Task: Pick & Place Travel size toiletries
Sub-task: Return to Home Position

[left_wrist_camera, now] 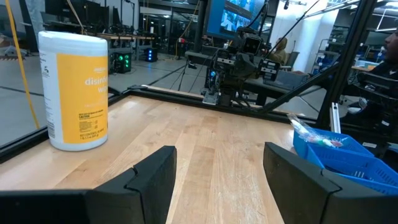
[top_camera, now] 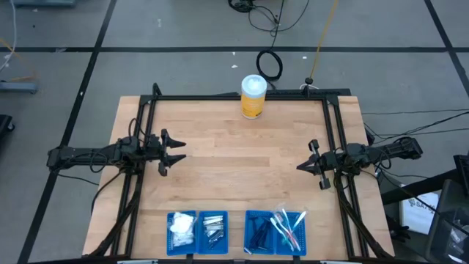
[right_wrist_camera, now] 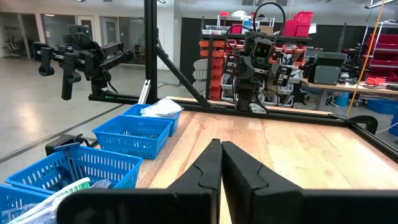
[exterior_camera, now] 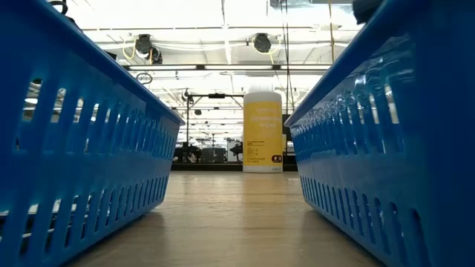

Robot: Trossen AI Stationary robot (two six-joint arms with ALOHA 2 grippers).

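Observation:
The travel size toiletries lie sorted in blue trays along the table's near edge: white packets [top_camera: 182, 230], silver tubes [top_camera: 213, 229], dark blue sticks [top_camera: 258, 233] and clear-wrapped brushes [top_camera: 290, 227]. My left gripper [top_camera: 182, 150] hovers open at the table's left side, pointing level toward the right, with nothing between its fingers [left_wrist_camera: 155, 180]. My right gripper [top_camera: 300, 166] hovers shut at the right side, pointing level toward the left, with nothing in it [right_wrist_camera: 221, 165]. The right wrist view shows the packets [right_wrist_camera: 163, 107] and brushes [right_wrist_camera: 56, 193] in their trays.
A tall yellow canister [top_camera: 253, 96] with a white lid stands upright at the middle of the far edge, also seen in the low view [exterior_camera: 263, 131] between two blue tray walls [exterior_camera: 82, 156]. A black frame [top_camera: 242, 97] borders the table. Bare wood lies between the arms.

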